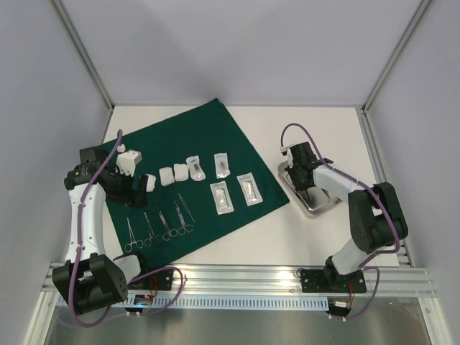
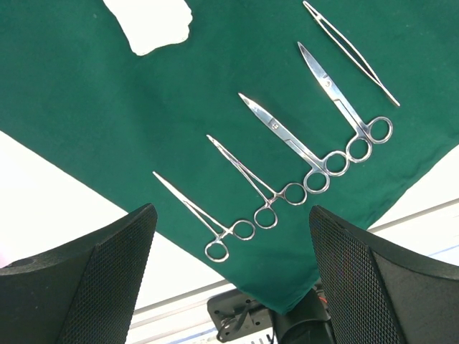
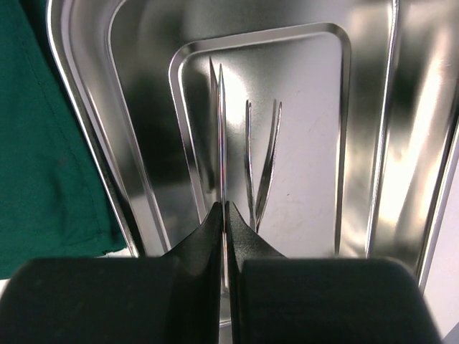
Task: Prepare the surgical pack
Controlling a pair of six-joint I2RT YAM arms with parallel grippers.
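Tabletop point(image 1: 302, 129): matte green cloth point(image 1: 187, 136); mirrored tray point(image 3: 143, 72); right jaws pinching slim tweezers point(image 3: 221, 129).

Dark green cloth point(image 1: 194, 136) is spread flat, turned like a diamond. Five steel instruments point(image 2: 275, 125) are lined up at its 7 o'clock corner, white gauze point(image 1: 172, 175) at 9, clear pouches point(image 1: 221, 197) at 4. The steel tray point(image 1: 314, 213) is parked off the cloth at 3 o'clock, with thin tweezers point(image 3: 221, 129) over its floor.

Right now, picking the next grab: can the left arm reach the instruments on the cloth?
Probably yes. The left gripper hangs open well above the instruments, which lie flat on the cloth with nothing over them.
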